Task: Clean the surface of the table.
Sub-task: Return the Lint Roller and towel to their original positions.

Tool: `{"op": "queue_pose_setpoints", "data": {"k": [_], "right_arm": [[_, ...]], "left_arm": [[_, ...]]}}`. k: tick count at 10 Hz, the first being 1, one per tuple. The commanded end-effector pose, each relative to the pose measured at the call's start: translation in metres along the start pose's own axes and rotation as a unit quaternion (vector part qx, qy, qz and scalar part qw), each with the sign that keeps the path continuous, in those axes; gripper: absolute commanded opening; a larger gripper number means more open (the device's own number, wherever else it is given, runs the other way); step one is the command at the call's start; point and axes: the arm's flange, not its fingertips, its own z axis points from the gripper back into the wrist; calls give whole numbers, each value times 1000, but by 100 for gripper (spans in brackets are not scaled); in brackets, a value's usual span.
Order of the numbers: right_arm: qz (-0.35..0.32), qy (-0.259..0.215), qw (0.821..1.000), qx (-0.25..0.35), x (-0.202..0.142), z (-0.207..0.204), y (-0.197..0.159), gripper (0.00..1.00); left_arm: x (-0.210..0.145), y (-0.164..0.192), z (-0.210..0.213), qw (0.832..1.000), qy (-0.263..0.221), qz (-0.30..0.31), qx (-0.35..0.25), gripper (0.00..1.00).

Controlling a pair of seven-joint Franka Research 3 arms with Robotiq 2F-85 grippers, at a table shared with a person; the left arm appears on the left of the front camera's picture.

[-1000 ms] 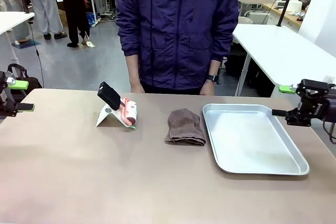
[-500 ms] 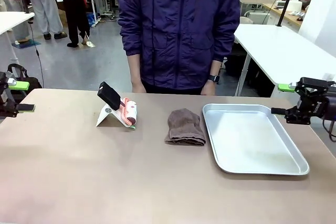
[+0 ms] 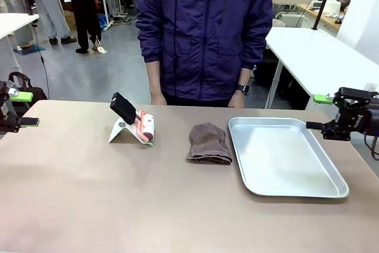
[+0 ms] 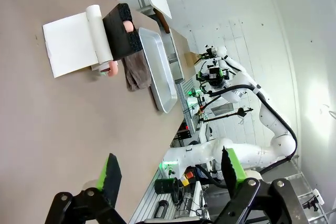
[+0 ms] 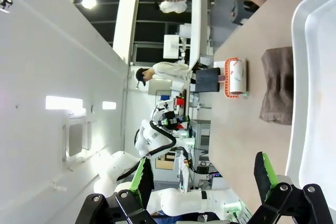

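Note:
The brownish-tan table (image 3: 118,194) spans the front view. A folded brown cloth (image 3: 208,143) lies near its middle; the wrist views show that cloth (image 4: 135,72) (image 5: 276,85) too. My left gripper (image 3: 25,109) hovers at the table's left end, open, with nothing between its green pads (image 4: 111,169). My right gripper (image 3: 318,113) hangs open and empty at the right end, just past the tray's far corner. In the left wrist view the left gripper (image 4: 170,166) is above bare table (image 4: 52,114). The right gripper (image 5: 203,171) looks along the table (image 5: 236,119).
A shiny metal tray (image 3: 284,158) lies right of the cloth, nothing in it. A white folded stand with a black block and a pink-and-white roll (image 3: 133,119) sits at the back left. A person in a dark blue jacket (image 3: 204,34) stands at the far edge, hands down.
My right gripper has risen slightly and drifted a little left. The person has shifted slightly to the right. The things on the table have not moved.

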Motion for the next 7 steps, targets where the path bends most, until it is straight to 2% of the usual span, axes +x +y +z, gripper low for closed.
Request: {"op": "queue_pose_setpoints", "data": {"k": [1, 7], "right_arm": [[-9, -10, 1000, -3, 1, -1, 3, 100], [-9, -10, 1000, -3, 1, -1, 3, 100]], "left_arm": [[-1, -3, 1, 1000, 3, 6, 4, 100], [-1, -3, 1, 1000, 3, 6, 4, 100]]}}
